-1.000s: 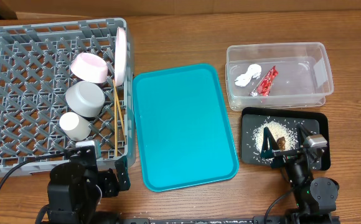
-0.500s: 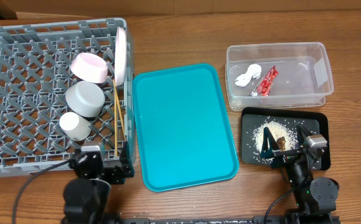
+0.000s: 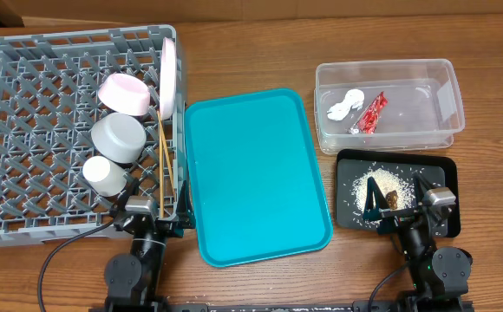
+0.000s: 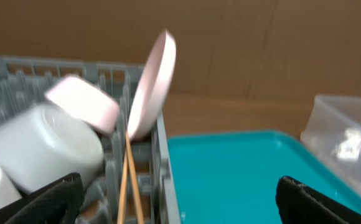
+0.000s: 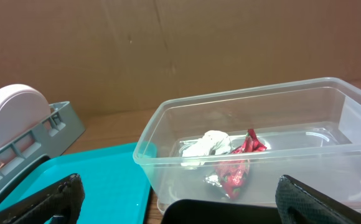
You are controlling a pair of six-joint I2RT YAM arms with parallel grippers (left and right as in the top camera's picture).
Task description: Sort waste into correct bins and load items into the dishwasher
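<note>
The grey dishwasher rack point(image 3: 26, 52) holds an upright white plate point(image 3: 169, 74), a pinkish bowl point(image 3: 123, 93), a grey bowl point(image 3: 117, 137), a white cup point(image 3: 102, 173) and two chopsticks point(image 3: 166, 165). The clear tub point(image 3: 447, 95) holds the tissue point(image 3: 345, 104) and the red wrapper point(image 3: 372, 113). The black tray point(image 3: 442, 165) holds rice point(image 3: 360, 186) and the brown lump point(image 3: 391, 198). My left gripper point(image 3: 152, 218) is open and empty at the rack's front right corner, with the chopsticks point(image 4: 131, 180) just ahead. My right gripper point(image 3: 396, 201) is open and empty over the black tray point(image 5: 230, 211).
The large teal tray point(image 3: 251, 173) lies bare between the rack and the bins, and also shows in the left wrist view point(image 4: 230, 174). A cardboard wall stands behind the table. The rack's right wall point(image 4: 165, 168) is right in front of my left gripper.
My left arm has moved forward, to the rack's front right corner. The right arm and all objects have not moved.
</note>
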